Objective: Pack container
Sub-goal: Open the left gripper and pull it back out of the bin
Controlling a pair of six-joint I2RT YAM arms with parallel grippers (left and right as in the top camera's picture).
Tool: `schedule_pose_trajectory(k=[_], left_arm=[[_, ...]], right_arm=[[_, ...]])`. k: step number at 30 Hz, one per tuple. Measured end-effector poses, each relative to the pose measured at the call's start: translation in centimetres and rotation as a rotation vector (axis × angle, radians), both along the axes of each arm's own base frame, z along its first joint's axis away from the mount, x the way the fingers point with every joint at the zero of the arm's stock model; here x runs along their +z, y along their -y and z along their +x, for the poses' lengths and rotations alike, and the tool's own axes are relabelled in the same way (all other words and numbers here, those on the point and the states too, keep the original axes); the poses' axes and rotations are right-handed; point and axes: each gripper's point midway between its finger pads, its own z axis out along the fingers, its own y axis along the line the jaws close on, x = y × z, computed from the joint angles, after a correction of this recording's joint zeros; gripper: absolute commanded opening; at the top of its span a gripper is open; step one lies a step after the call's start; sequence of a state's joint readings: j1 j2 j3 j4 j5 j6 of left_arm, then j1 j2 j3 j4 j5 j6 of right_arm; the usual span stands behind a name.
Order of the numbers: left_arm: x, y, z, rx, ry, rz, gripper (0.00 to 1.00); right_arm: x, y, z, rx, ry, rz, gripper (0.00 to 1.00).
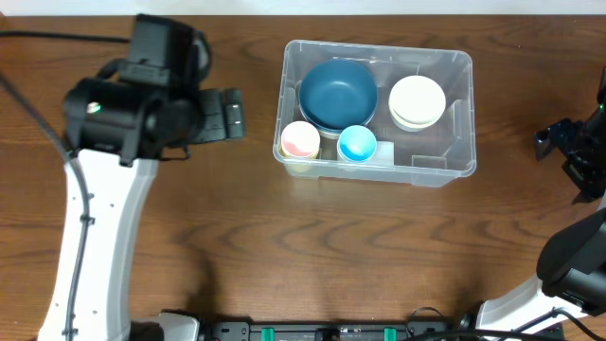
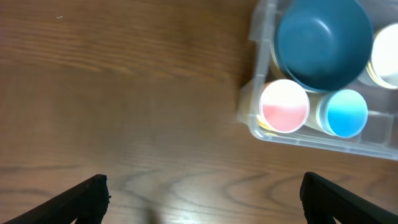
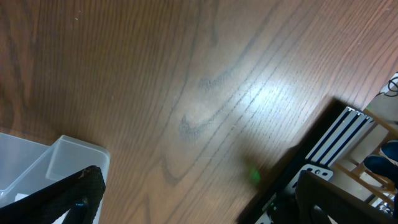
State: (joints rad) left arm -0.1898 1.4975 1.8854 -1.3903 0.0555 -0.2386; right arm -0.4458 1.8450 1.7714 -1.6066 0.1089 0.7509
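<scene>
The container (image 1: pixel 463 112), a large clear plastic bin, stands right of the table's middle. Inside it are a dark blue bowl (image 1: pixel 338 93), a cream bowl (image 1: pixel 417 101), a pink cup (image 1: pixel 300 140) and a light blue cup (image 1: pixel 357 143). My left gripper (image 1: pixel 227 114) hovers just left of the bin, open, with nothing between its fingers. The left wrist view has the container's corner (image 2: pixel 254 119), the pink cup (image 2: pixel 284 106), the blue cup (image 2: pixel 344 112) and the blue bowl (image 2: pixel 323 40) beyond the open left gripper (image 2: pixel 205 199). My right gripper (image 1: pixel 561 144) is open and empty, right of the bin.
Bare wood lies under the open right gripper (image 3: pixel 199 199). A corner of the container (image 3: pixel 68 155) shows at lower left of that view. A black and white frame (image 3: pixel 336 140) runs along the table's edge at right. The left arm's white link (image 1: pixel 95 246) crosses the table's left side.
</scene>
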Motion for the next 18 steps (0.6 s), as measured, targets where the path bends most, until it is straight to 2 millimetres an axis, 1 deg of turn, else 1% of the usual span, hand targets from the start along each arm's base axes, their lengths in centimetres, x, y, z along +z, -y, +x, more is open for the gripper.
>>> schedule_pose_trajectory(k=[4, 10, 15, 18], left_arm=[[0.8, -1.8, -1.0, 0.053, 0.023, -0.002, 0.98], [0.9, -4.2, -3.9, 0.139, 0.034, -0.010, 0.98], [0.2, -5.7, -7.1, 0.225, 0.049, -0.030, 0.98], [-0.2, -6.0, -9.2, 0.259, 0.071, -0.046, 0.98]], right_arm=[[0.0, 0.0, 0.0, 0.000, 0.000, 0.000, 0.99], [0.0, 0.0, 0.0, 0.000, 0.000, 0.000, 0.99], [0.0, 0.0, 0.0, 0.000, 0.000, 0.000, 0.99], [0.0, 0.0, 0.0, 0.000, 0.000, 0.000, 0.99]])
